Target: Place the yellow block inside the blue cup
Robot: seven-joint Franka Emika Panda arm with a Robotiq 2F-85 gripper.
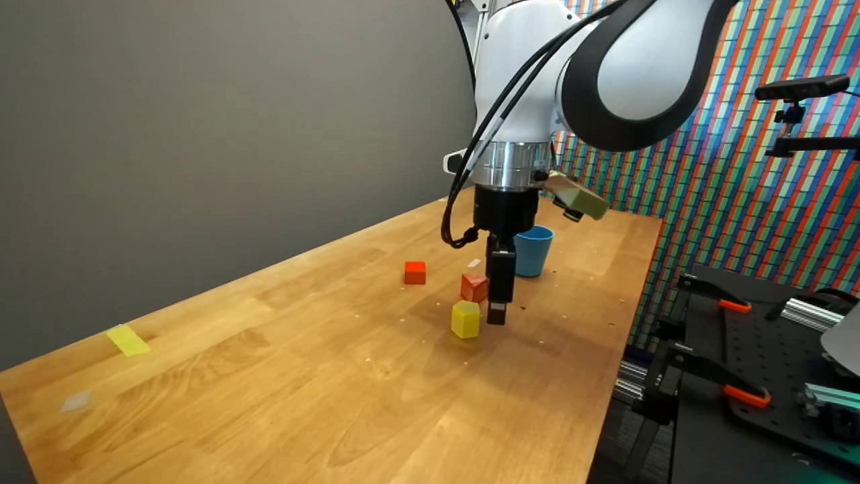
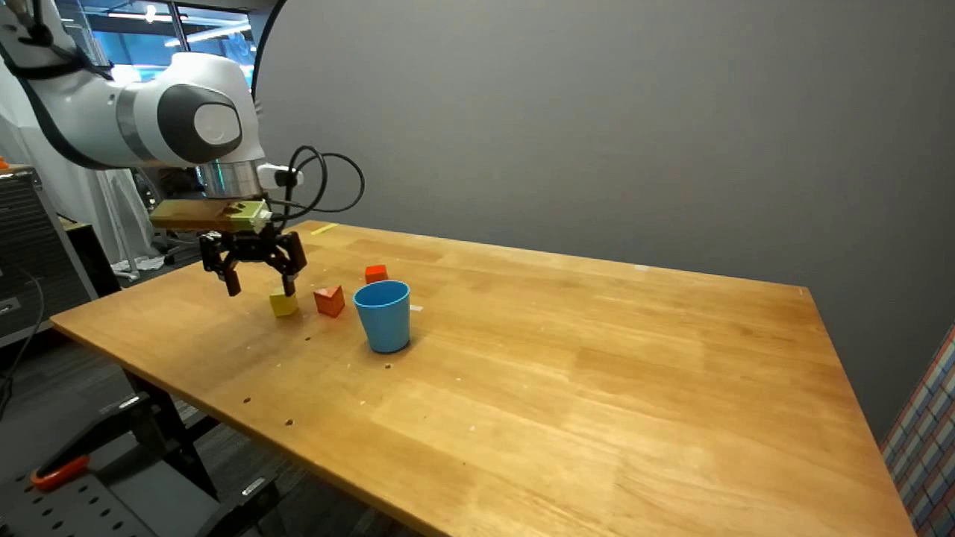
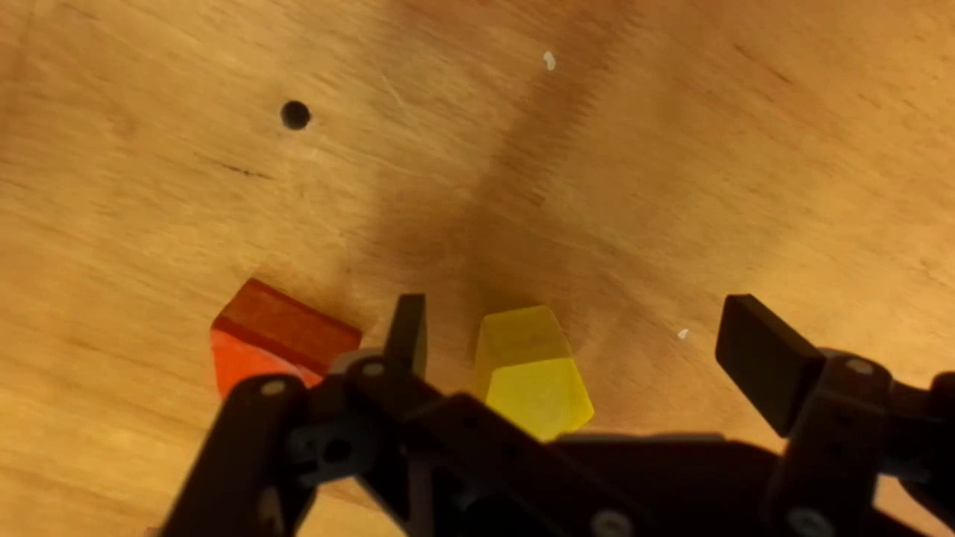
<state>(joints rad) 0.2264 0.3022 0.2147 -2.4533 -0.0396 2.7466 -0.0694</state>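
Note:
The yellow block (image 1: pixel 465 320) stands on the wooden table. It also shows in an exterior view (image 2: pixel 283 303) and in the wrist view (image 3: pixel 539 391). My gripper (image 2: pixel 261 289) is open and empty, pointing down just above the table. In the wrist view, my gripper (image 3: pixel 574 335) has its fingers wide apart, with the yellow block between them in the picture, nearer the left finger. In an exterior view the gripper (image 1: pixel 496 316) appears beside the block. The blue cup (image 2: pixel 383 321) stands upright on the table. The arm partly hides the cup (image 1: pixel 533 254) in an exterior view. The cup is out of the wrist view.
A red wedge-like block (image 1: pixel 474 288) lies close to the yellow block and just outside the left finger in the wrist view (image 3: pixel 283 335). Another red block (image 1: pixel 415 272) lies farther off, behind the cup in an exterior view (image 2: pixel 376 274). A flat yellow tape patch (image 1: pixel 128 340) marks the table.

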